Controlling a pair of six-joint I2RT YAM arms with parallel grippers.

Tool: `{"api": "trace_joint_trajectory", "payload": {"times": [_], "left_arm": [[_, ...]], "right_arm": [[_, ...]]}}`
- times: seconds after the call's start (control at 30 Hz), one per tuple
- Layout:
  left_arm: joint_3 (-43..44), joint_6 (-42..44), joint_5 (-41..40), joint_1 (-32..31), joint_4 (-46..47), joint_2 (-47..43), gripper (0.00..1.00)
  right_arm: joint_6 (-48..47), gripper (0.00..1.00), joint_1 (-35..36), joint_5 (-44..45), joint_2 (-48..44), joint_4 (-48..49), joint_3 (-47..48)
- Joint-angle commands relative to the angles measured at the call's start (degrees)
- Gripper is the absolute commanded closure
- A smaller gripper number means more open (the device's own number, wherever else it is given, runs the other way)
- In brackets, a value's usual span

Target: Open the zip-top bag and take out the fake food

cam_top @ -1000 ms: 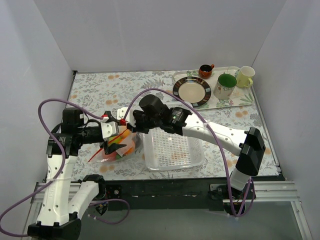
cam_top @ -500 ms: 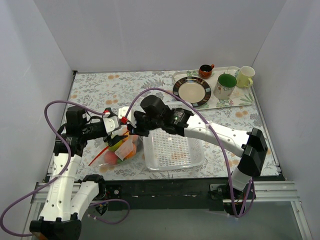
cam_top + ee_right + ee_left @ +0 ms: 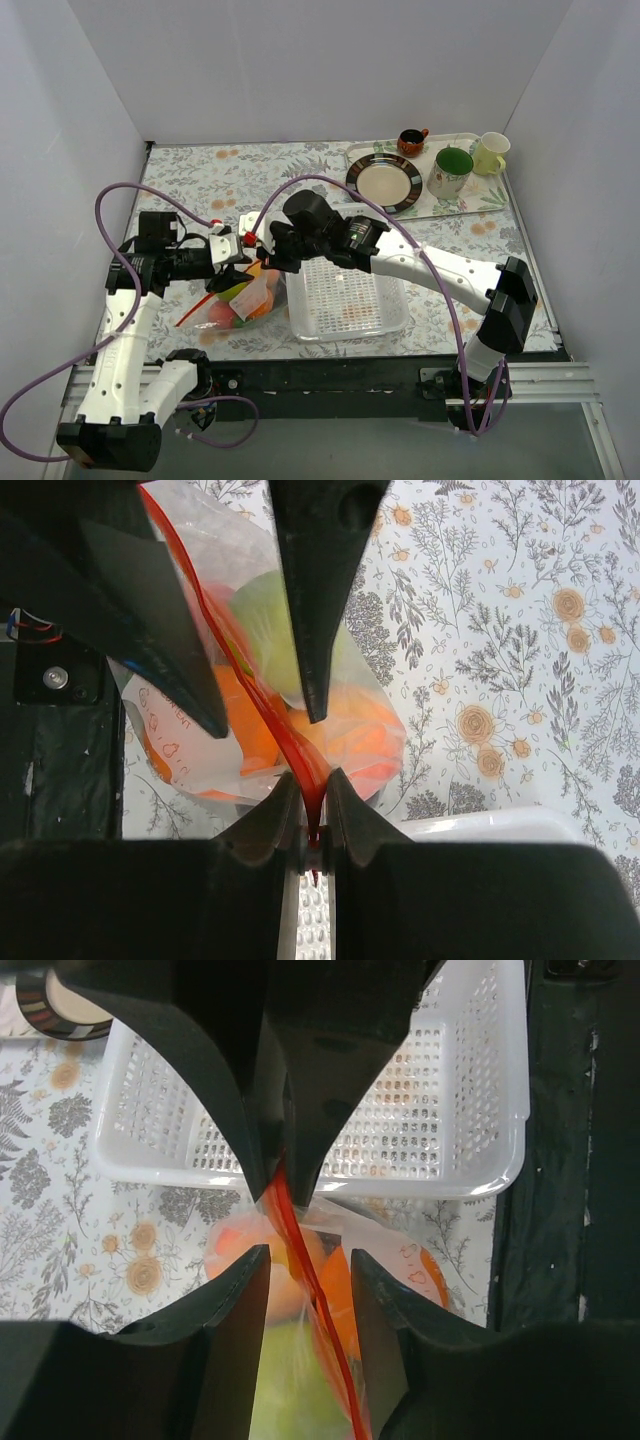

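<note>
The zip-top bag is clear, with an orange-red zip strip, and hangs just left of the white basket. The fake food shows through it: a lime-green apple, orange pieces and a pink-red fruit. My right gripper is shut on one end of the zip strip; it also shows in the top view. My left gripper is open, its jaws standing either side of the strip without pinching it; in the top view it faces the right gripper closely.
A white plastic mesh basket sits right of the bag. A tray at the back right holds a dark-rimmed plate, a green-lined mug, a yellow cup and a small brown cup. White walls enclose the flowered table.
My left gripper has moved down a little and partly closed around the bag's zip strip. The right gripper has kept its hold on the strip and barely moved.
</note>
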Motion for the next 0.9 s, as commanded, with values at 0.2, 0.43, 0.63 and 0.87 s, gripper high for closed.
{"api": "trace_joint_trajectory", "payload": {"times": [0.2, 0.43, 0.63, 0.87], "left_arm": [[0.21, -0.39, -1.90, -0.64, -3.38, 1.26, 0.82], [5.40, 0.75, -3.83, -0.82, -6.98, 6.71, 0.84], [10.23, 0.14, -6.38, -0.91, -6.37, 6.72, 0.76], [11.99, 0.05, -6.21, -0.82, -7.42, 6.81, 0.75]], "right_arm": [[1.94, 0.99, 0.79, -2.60, -3.55, 7.61, 2.76], [2.21, 0.94, 0.70, -2.69, -6.62, 12.61, -1.01], [3.86, 0.56, -1.75, 0.65, -14.35, 19.99, -9.53], [23.94, 0.02, -14.32, -18.21, -27.96, 46.47, -30.61]]}}
